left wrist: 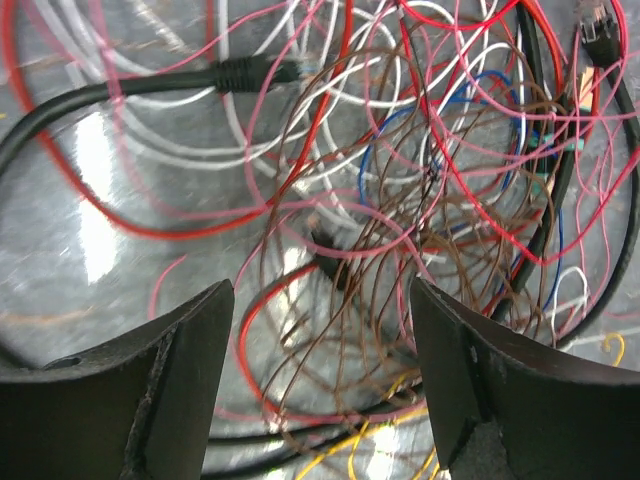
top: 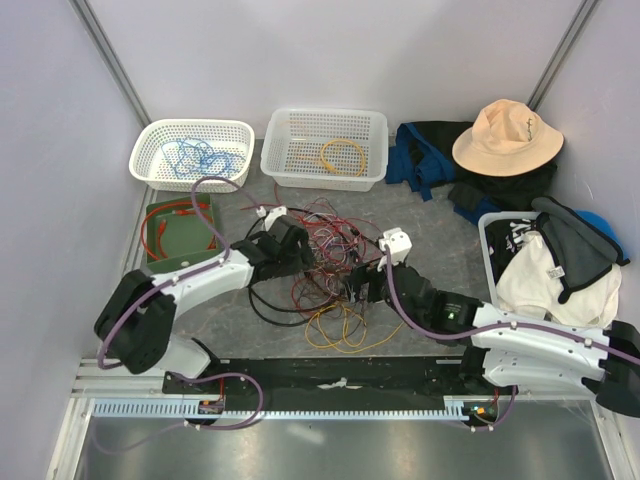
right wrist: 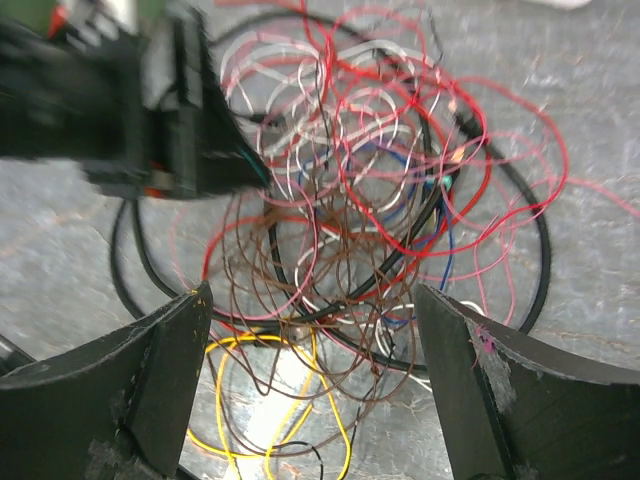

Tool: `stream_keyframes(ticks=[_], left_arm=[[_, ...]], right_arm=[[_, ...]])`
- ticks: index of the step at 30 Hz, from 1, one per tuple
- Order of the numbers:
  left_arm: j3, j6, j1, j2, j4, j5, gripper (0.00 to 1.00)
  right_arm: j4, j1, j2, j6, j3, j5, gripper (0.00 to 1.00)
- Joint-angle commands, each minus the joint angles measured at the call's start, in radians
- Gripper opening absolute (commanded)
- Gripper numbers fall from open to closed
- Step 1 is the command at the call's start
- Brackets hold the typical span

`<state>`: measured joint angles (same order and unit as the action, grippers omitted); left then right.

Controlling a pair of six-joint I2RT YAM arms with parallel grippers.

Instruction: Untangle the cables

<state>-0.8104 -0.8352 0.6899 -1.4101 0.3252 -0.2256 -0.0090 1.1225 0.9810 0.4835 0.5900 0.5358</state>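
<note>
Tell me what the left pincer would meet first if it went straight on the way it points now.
The left pincer would most likely first meet the thin brown wire loops framed between its open jaws. Depth is unclear in the wrist view, so another strand of the same heap may come first.

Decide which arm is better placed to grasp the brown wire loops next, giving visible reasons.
Probably the left arm: its open jaws straddle the brown loops closely; the right arm views the tangle from farther back.
</note>
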Motion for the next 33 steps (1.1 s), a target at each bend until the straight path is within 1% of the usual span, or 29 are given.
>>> stream_keyframes(ticks=[1, 2, 4, 5, 9, 14, 17, 20, 21, 23, 24, 25, 26, 29, 30, 32, 33], left_arm=[[-0.111, 0.044, 0.019, -0.096, -0.133, -0.020, 0.80], [-0.148, 0.047, 0.026, -0.154, -0.132, -0.033, 0.81], [-0.183, 0.044, 0.051, -0.208, -0.133, -0.049, 0.86], [-0.217, 0.042, 0.060, -0.261, -0.133, -0.055, 0.87], [-0.285, 0.033, 0.094, -0.348, -0.147, -0.103, 0.89], [-0.375, 0.053, 0.095, -0.444, -0.138, -0.156, 0.88], [-0.403, 0.041, 0.095, -0.497, -0.089, -0.201, 0.82], [-0.400, 0.035, 0.095, -0.527, -0.078, -0.227, 0.70], [-0.398, 0.041, 0.095, -0.532, -0.077, -0.228, 0.56], [-0.395, 0.045, 0.095, -0.541, -0.074, -0.230, 0.37], [-0.392, 0.050, 0.095, -0.538, -0.071, -0.230, 0.18], [-0.389, 0.053, 0.095, -0.532, -0.064, -0.233, 0.07], [-0.377, 0.054, 0.095, -0.500, -0.058, -0.238, 0.02], [-0.340, 0.094, 0.094, -0.411, -0.052, -0.244, 0.02], [-0.334, 0.146, 0.095, -0.330, -0.051, -0.236, 0.02], [-0.314, 0.201, 0.094, -0.250, -0.048, -0.195, 0.02], [-0.306, 0.231, 0.094, -0.157, -0.048, -0.181, 0.02]], right_arm=[[-0.037, -0.001, -0.056, 0.009, 0.008, 0.046, 0.90], [-0.046, -0.003, -0.061, 0.009, 0.005, 0.049, 0.90], [-0.066, -0.001, -0.061, 0.009, 0.005, 0.061, 0.90], [-0.071, -0.003, -0.065, 0.009, 0.002, 0.061, 0.90], [-0.086, -0.003, -0.090, 0.017, -0.009, 0.064, 0.90], [-0.118, -0.003, -0.134, 0.015, -0.016, 0.079, 0.90], [-0.138, -0.003, -0.162, 0.017, -0.018, 0.089, 0.90], [-0.147, -0.003, -0.180, 0.010, -0.019, 0.098, 0.90], [-0.154, -0.003, -0.183, 0.009, -0.018, 0.101, 0.90], [-0.158, -0.003, -0.186, 0.004, -0.013, 0.104, 0.90], [-0.161, -0.003, -0.186, 0.004, -0.010, 0.105, 0.90], [-0.166, -0.003, -0.188, 0.001, -0.003, 0.107, 0.90], [-0.169, -0.001, -0.192, 0.001, 0.002, 0.107, 0.90], [-0.177, -0.001, -0.212, -0.006, 0.017, 0.110, 0.90], [-0.177, -0.001, -0.217, -0.006, 0.022, 0.112, 0.90], [-0.177, -0.001, -0.226, -0.010, 0.031, 0.124, 0.90], [-0.169, -0.001, -0.225, -0.010, 0.034, 0.128, 0.90]])
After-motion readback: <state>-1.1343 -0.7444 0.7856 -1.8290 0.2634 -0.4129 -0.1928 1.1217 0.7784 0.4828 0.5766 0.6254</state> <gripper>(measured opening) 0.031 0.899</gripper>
